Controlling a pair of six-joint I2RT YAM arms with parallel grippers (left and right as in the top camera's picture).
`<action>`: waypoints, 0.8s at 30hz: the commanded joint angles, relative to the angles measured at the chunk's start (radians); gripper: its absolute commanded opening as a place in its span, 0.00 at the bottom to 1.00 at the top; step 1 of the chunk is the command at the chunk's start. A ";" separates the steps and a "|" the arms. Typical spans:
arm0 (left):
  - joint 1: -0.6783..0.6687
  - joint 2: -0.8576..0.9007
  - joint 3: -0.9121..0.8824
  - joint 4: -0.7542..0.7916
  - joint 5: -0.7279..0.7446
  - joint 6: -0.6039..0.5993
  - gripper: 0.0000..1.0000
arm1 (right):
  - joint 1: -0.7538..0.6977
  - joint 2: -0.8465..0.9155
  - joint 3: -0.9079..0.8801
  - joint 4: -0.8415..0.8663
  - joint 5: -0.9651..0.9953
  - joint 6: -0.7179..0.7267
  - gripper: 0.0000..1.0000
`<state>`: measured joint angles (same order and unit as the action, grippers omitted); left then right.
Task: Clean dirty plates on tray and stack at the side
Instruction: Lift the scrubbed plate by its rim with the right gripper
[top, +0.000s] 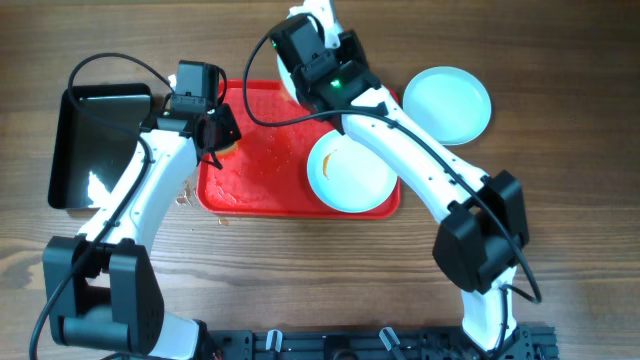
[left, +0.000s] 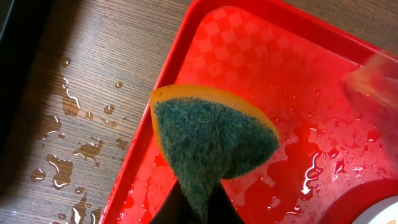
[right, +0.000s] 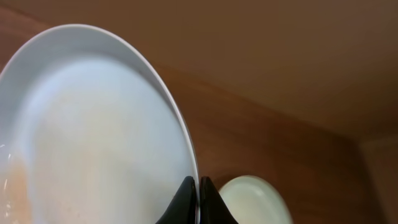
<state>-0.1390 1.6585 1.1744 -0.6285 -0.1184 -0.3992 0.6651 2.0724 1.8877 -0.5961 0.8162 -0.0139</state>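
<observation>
The red tray (top: 250, 175) lies mid-table and is wet. One plate (top: 350, 178) with an orange-brown smear lies on the tray's right part. A second plate (top: 448, 103) lies on the table to the right of the tray. My right gripper (top: 302, 62) is shut on the rim of the third plate (top: 284, 80), held tilted on edge over the tray's far edge. In the right wrist view the fingers (right: 199, 194) pinch that plate (right: 93, 124). My left gripper (top: 220, 130) is shut on a yellow-green sponge (left: 211, 140) over the tray's left edge (left: 261, 62).
A black rectangular pan (top: 95, 140) stands on the table left of the tray. Water drops (left: 68, 155) lie on the wood between pan and tray. The plate on the table also shows in the right wrist view (right: 252, 202).
</observation>
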 joint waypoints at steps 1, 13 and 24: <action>0.000 0.011 -0.011 0.009 0.014 -0.009 0.05 | 0.020 -0.055 0.024 0.040 0.158 -0.206 0.04; 0.000 0.011 -0.011 0.011 0.014 -0.009 0.06 | 0.119 -0.057 0.024 0.088 0.314 -0.513 0.04; 0.000 0.011 -0.011 0.011 0.025 -0.009 0.04 | 0.128 -0.057 0.024 0.087 0.359 -0.500 0.04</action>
<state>-0.1390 1.6585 1.1736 -0.6247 -0.1104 -0.3996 0.7967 2.0506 1.8877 -0.5148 1.1305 -0.5327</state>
